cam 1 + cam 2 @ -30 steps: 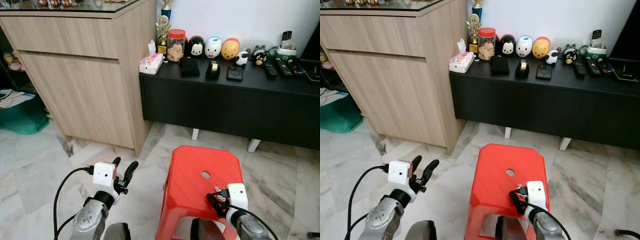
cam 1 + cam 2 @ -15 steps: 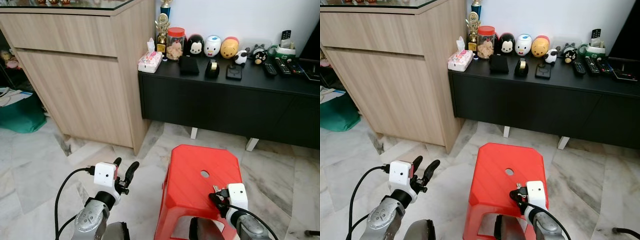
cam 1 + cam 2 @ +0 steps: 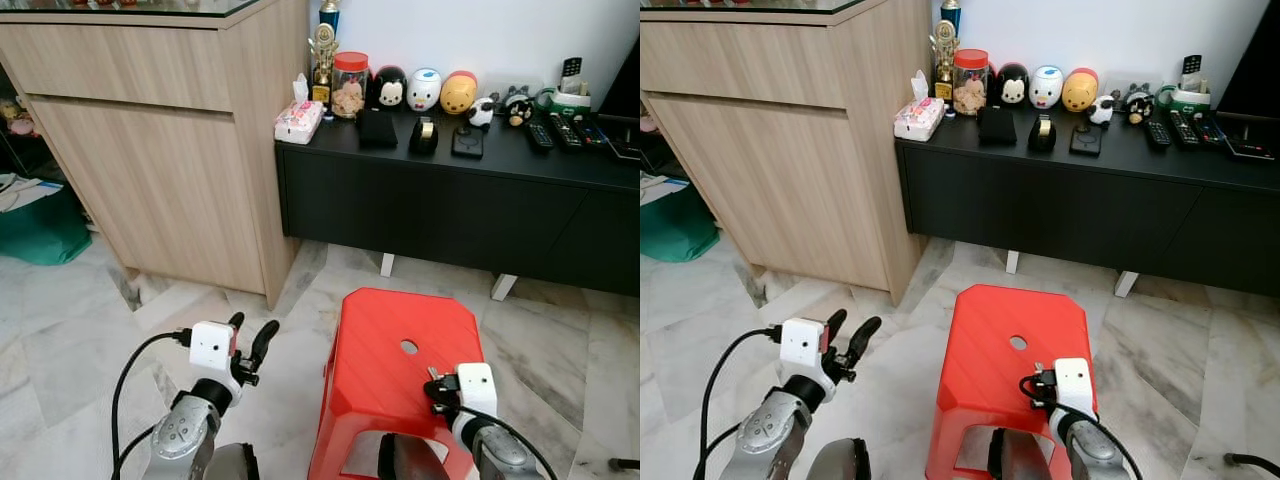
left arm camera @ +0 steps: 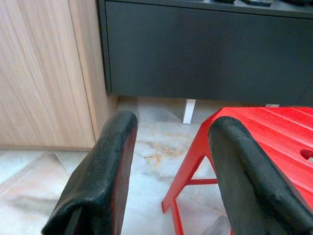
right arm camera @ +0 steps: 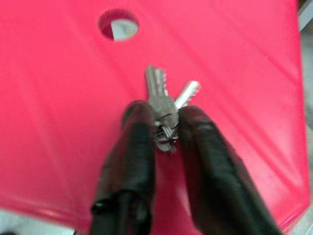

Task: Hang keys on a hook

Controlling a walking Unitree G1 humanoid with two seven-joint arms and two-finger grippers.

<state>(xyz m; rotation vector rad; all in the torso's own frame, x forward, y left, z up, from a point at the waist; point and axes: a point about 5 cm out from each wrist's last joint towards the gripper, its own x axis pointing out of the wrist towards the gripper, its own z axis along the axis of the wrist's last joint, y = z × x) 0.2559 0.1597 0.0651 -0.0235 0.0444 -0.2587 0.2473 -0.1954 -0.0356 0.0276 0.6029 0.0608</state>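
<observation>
Right gripper (image 5: 164, 125): I am pinching the keys (image 5: 164, 105) between its two black fingers, the pads closed on the key heads and ring while the silver blades are fanning out past the fingertips, over the seat of the red stool (image 5: 58, 122).

Keys: three silver blades on a small ring, sitting in my grip just above the stool top, near its round hole (image 5: 119, 23); I cannot tell whether they are touching the plastic or hanging just clear of it.

Left gripper (image 3: 250, 340): I am holding it idle and spread, low over the marble floor (image 3: 80, 340) beside the stool, with nothing between its fingers.

Red stool (image 3: 405, 365): standing directly in front of me, between my two arms and the black cabinet (image 3: 450, 210).

Surroundings: a wooden cabinet (image 3: 160, 170) is standing to my left of the black one, whose top is carrying a row of small figurines (image 3: 425, 90), a jar (image 3: 351, 88) and remote controls (image 3: 555, 135).

Step in hand: I judge I am finishing the pickup, with the keys secured and the carry about to start.

Hook: none can be made out from here.

Next move: I am expecting to lift the keys clear of the stool, then turn to find the hook; the grip needs to stay firm on the heads, since the ring must end up free to slip over a prong.
</observation>
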